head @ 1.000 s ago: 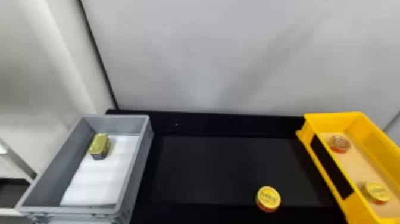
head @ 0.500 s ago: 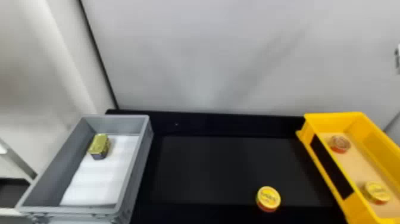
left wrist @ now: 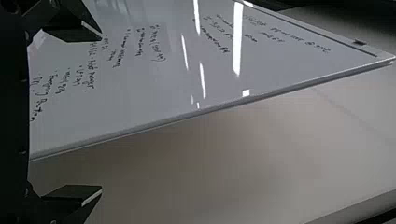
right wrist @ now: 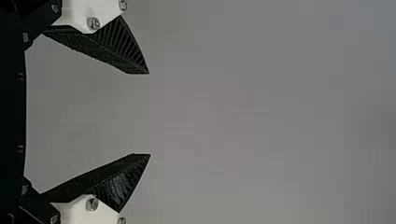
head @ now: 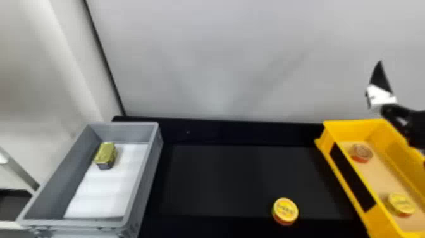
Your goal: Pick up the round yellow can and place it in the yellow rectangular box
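In the head view a round yellow can (head: 285,210) with a red lower edge stands on the black table, left of the yellow rectangular box (head: 379,218). My right gripper (head: 381,84) is at the right side, raised above the far end of that box and well away from the can. The right wrist view has the right gripper (right wrist: 149,114) open, its fingers wide apart with nothing between them. My left gripper (left wrist: 102,114) is open and empty in the left wrist view, facing a whiteboard.
Inside the yellow box lie a brownish-red round can (head: 361,153) and another yellow can (head: 401,204). At the left, a grey bin (head: 144,190) holds a gold-topped rectangular tin (head: 106,155) on white lining. A pale wall (head: 221,57) rises behind the table.
My right gripper and part of its arm have come in from the right edge, above the yellow box. The cans, the box and the grey bin have stayed put.
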Controlling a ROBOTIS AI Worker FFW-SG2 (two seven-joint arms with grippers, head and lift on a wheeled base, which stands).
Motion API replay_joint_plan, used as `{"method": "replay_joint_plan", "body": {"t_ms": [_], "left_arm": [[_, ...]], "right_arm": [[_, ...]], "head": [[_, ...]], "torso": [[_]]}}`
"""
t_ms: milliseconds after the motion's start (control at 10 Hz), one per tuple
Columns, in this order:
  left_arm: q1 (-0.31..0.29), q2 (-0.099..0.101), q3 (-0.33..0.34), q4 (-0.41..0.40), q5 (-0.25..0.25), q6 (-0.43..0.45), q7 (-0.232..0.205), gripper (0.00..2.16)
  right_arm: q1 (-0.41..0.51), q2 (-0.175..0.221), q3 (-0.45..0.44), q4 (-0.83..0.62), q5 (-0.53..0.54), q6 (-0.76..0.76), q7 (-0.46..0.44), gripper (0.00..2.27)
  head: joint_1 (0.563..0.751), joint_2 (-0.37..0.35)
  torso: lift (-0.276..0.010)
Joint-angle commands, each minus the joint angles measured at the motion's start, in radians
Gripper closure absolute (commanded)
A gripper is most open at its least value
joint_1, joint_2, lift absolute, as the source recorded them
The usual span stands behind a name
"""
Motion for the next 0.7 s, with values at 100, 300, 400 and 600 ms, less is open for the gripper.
{"method": "replay_joint_plan", "body": {"t_ms": [100,300,400,600], "left_arm": [[-0.001,-0.003,0.001,0.003,0.0,0.0,0.0,0.12],[-0.001,-0.003,0.001,0.005,0.0,0.0,0.0,0.12],[-0.001,-0.003,0.003,0.006,0.0,0.0,0.0,0.12],[0.002,-0.003,0.006,0.006,0.0,-0.002,0.0,0.13]], "right_arm": [[0.047,-0.003,0.052,0.0,-0.026,0.035,0.024,0.19],[0.079,-0.002,0.096,-0.002,-0.041,0.061,0.038,0.2],[0.101,-0.005,0.119,0.001,-0.044,0.072,0.053,0.2],[0.153,-0.005,0.181,0.024,-0.052,0.077,0.076,0.22]], "head": [[0.694,0.014],[0.694,0.014],[0.694,0.014],[0.694,0.014]], "torso": [[-0.09],[-0.09],[-0.09],[-0.09]]}}
